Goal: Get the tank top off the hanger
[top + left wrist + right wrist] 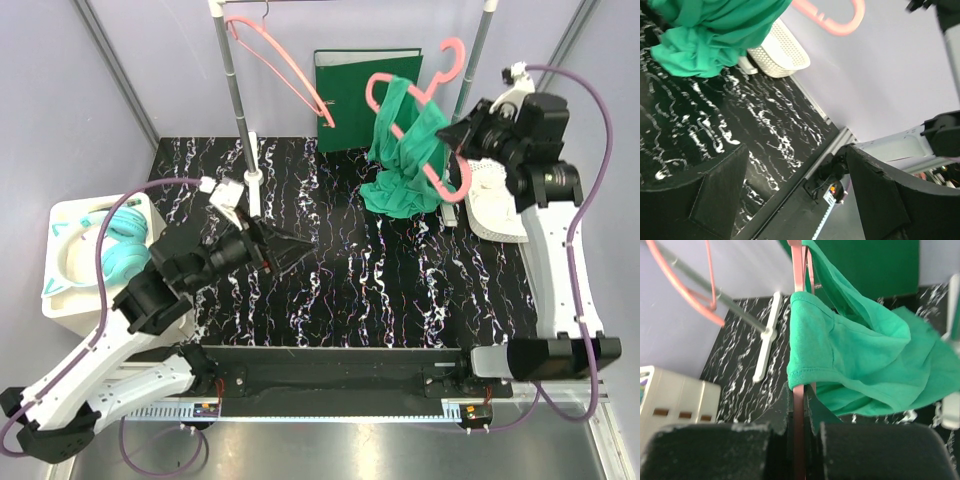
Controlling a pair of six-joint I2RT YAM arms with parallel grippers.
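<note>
Right gripper [799, 407] is clamping the pink hanger [446, 76]. In the wrist view we're seeing the bar running straight between the closed fingers. The hanger is sitting tilted in the air at the back right, with its hook pointing up near the right post of the rack [484, 40]. We can't tell whether the hook is touching anything.

The green tank top [405, 160] is hanging on that hanger. One hemmed strap is looping over the bar just above the right fingers, and the rest is draping off to the side. The lower part is bunching in a heap that looks to be resting on the black marbled table [380, 290], just beside the white basket [495, 210].

Left gripper [288, 243] is hovering over the left-middle of the table, well apart from the shirt. Its jaws are standing wide apart with nothing between them.

A second pink hanger [285, 60] is hanging bare on the rail at the left. A green binder [355, 90] is standing against the back wall, and teal headphones [125, 250] are lying in the white bin off the left edge.
</note>
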